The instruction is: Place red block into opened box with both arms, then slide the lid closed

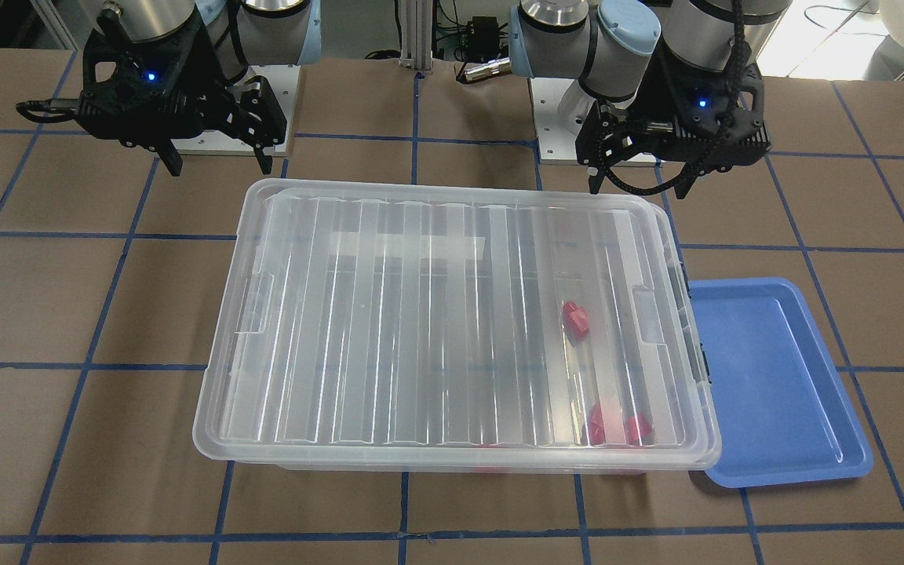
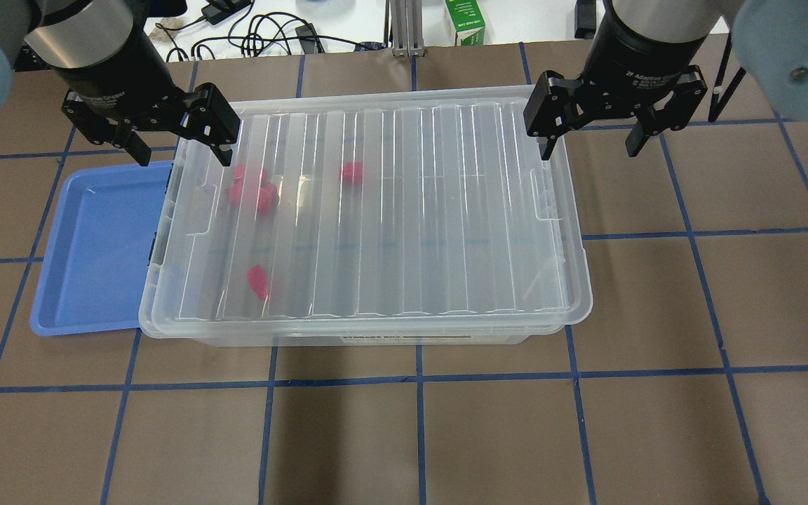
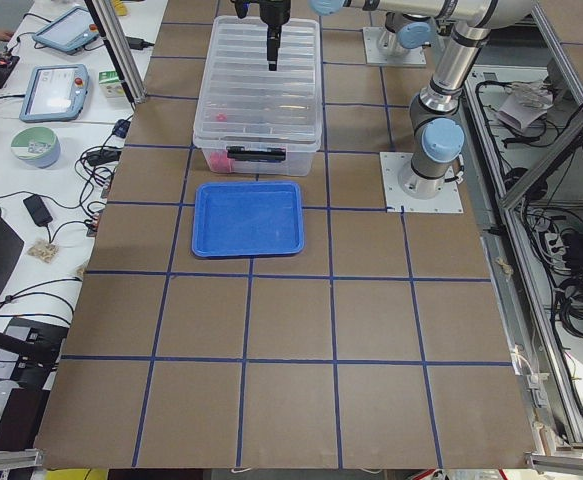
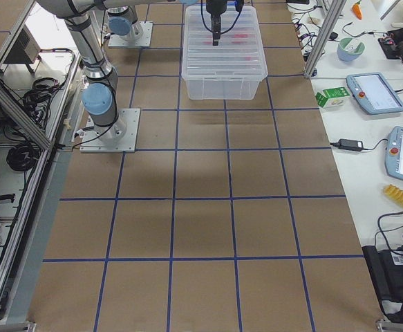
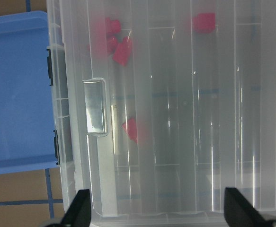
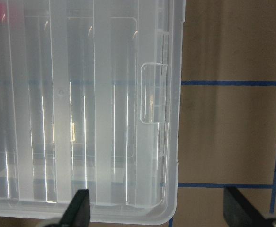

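The clear ribbed lid (image 2: 404,210) lies on the clear box (image 2: 376,338) and covers nearly all of it. Through the lid I see several red blocks inside, near the box's end on my left: one (image 2: 351,173) alone, one (image 2: 258,280) by the near wall, and a cluster (image 2: 250,189). The left wrist view shows them too, among them a red block (image 5: 130,130). My left gripper (image 2: 184,160) hangs open above the lid's far left corner, holding nothing. Over the far right corner my right gripper (image 2: 589,153) is open and empty as well.
A shallow blue tray (image 2: 88,245) lies against the box's left end, beside the black latches (image 5: 49,66). Brown table with blue tape lines surrounds the box. Cables and a green carton (image 2: 465,21) sit beyond the far edge.
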`<action>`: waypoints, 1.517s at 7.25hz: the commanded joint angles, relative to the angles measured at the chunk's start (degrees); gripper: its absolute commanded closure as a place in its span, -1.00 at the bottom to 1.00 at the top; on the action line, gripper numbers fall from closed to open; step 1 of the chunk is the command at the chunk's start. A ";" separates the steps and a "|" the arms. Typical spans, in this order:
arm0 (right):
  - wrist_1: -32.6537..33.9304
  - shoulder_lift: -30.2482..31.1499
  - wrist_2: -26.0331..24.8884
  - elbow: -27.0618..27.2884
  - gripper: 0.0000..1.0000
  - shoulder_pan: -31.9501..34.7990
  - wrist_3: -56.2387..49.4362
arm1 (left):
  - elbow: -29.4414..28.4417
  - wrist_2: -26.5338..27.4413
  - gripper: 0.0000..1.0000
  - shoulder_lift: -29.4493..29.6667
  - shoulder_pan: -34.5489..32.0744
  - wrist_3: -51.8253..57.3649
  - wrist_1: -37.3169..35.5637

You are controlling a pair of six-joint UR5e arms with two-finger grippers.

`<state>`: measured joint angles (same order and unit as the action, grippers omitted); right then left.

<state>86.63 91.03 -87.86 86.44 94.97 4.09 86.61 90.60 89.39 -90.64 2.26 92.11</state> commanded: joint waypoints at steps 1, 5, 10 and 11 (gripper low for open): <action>1.87 0.91 -0.12 1.19 -1.00 0.22 0.48 | 0.05 -0.16 -1.00 0.43 0.11 0.02 -0.18; 1.87 0.82 -0.30 0.84 -1.00 0.22 0.30 | 0.14 -0.07 -1.00 0.35 0.02 -0.15 -0.18; 1.87 0.91 0.49 0.93 -1.00 0.22 -0.14 | 0.23 -0.07 -1.00 0.26 0.02 -0.24 -0.18; 1.87 0.91 0.49 1.02 -1.00 0.22 -0.14 | 0.23 -0.07 -1.00 0.08 0.02 -0.24 -0.18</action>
<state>88.51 91.93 -87.36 87.41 95.18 3.98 86.82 90.52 89.64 -90.61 2.02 91.93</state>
